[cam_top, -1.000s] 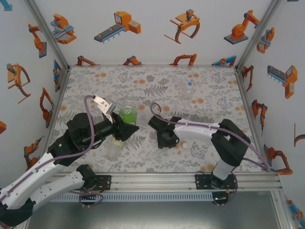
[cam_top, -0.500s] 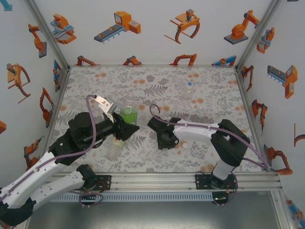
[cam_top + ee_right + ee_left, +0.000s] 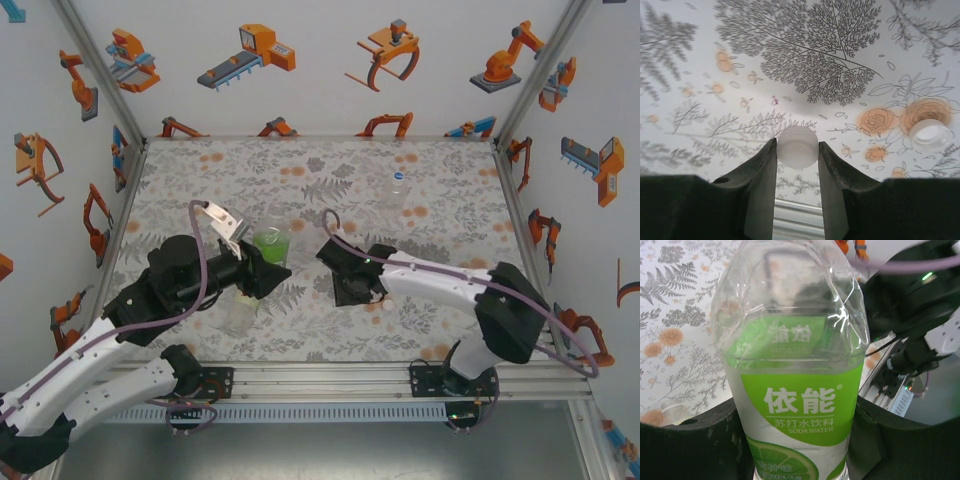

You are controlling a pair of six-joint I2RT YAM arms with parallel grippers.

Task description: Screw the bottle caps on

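Note:
My left gripper (image 3: 262,272) is shut on the body of the bottle with the bright green label (image 3: 795,395), which stands upright with an open neck (image 3: 270,242). The jaws press the label from both sides (image 3: 795,412). My right gripper (image 3: 797,150) is shut on a white cap (image 3: 797,143), held just above the table, right of the green bottle (image 3: 350,288). A second pale cap (image 3: 930,135) lies open side up on the cloth to the right. A clear bottle (image 3: 238,315) stands by the left arm. A third, nearly plain bottle (image 3: 398,187) stands far back.
The floral tablecloth (image 3: 330,180) covers the whole table. White walls with orange robot prints close in the back and both sides. An aluminium rail (image 3: 400,370) runs along the near edge by the arm bases.
The right gripper has shifted slightly right and its elbow has swung outward to the right. The left gripper has edged down with the green bottle.

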